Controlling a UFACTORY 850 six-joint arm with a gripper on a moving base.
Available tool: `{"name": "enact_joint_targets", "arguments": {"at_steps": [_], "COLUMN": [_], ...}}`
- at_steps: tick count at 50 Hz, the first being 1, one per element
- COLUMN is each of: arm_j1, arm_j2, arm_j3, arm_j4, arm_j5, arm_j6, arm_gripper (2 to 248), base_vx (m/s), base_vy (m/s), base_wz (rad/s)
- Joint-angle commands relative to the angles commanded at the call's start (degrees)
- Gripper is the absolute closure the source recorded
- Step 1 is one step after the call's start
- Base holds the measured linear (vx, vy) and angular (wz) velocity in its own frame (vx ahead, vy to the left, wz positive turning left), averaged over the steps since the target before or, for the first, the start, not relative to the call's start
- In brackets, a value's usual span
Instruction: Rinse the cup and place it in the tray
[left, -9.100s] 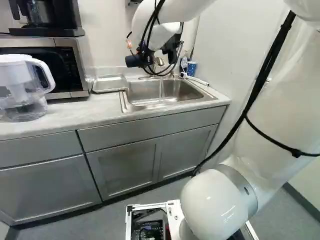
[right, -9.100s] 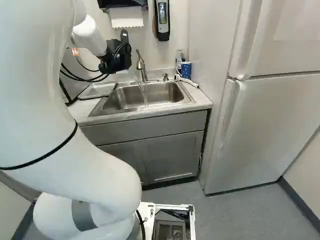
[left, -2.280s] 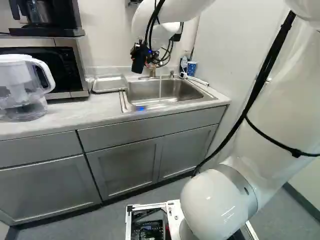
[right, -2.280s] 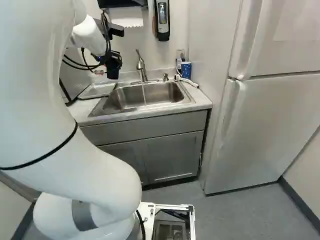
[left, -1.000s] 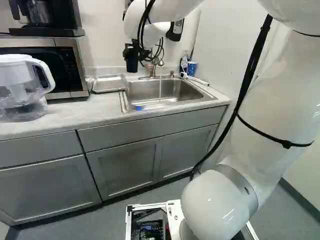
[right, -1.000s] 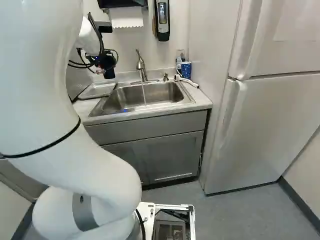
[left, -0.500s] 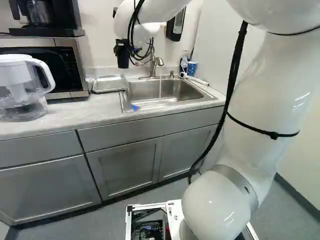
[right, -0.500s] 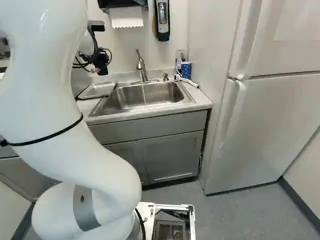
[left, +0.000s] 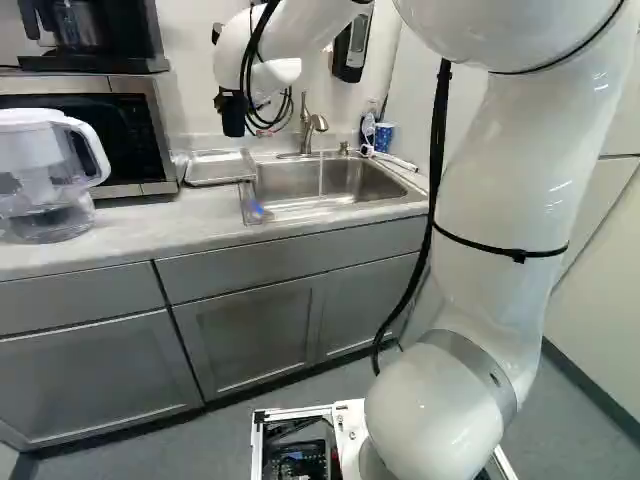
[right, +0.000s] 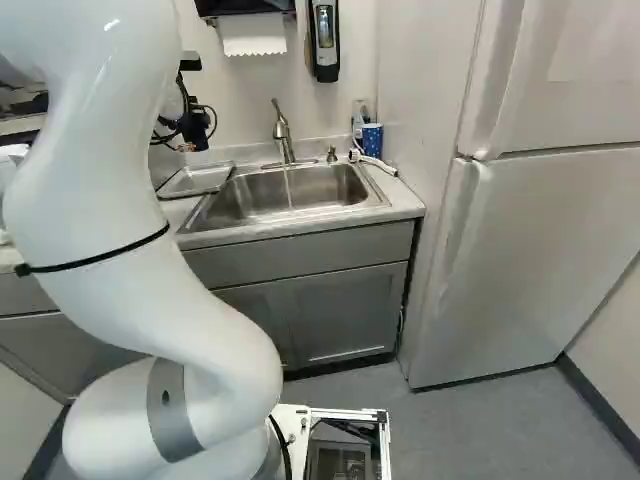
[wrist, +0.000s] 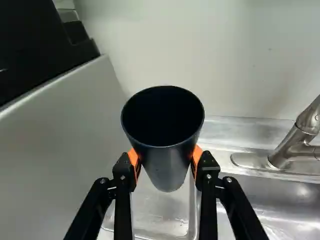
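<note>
We have the dark cup (wrist: 167, 165) upright, its open mouth facing up and its narrower base pointing down. Its long axis runs close to vertical in the left base view; we cannot tell whether it leans slightly. The cup is in the air near the left end of the sink (left: 335, 211), over the metal tray (left: 220, 168) that lies just beside that end on the surface (left: 150, 228).

Our arm (left: 500, 220) climbs from its joint at the foot of the left base view, bends over high up, and reaches across to the sink's left end, with the wrist well above the rim. Our gripper (left: 229, 103) has its fingers partly apart, as wide as the cup lets them, with the orange pads (wrist: 198, 156) pressed on its wall from two sides.

The faucet (left: 308, 133) stands at the back of the sink, and a thin stream of water falls from it into the basin. We see the microwave (left: 152, 150) left of the sink, past the tray.
</note>
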Motion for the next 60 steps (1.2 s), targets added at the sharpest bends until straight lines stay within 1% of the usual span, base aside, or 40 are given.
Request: {"name": "enact_joint_targets", "arguments": {"at_steps": [30, 43, 60], "arm_j1": [0.01, 0.37, 0.37], "arm_j2": [-1.99, -4.19, -5.56], "arm_j3": [1.46, 0.58, 1.13], "arm_j4": [0.00, 0.00, 0.00], "arm_j5": [0.00, 0.00, 0.00], "arm_j6": [0.00, 0.00, 0.00], "arm_gripper": [130, 130, 130], "base_vx": [0.000, 0.000, 0.000], "base_vy": [0.000, 0.000, 0.000], "base_wz": [0.000, 0.000, 0.000]}}
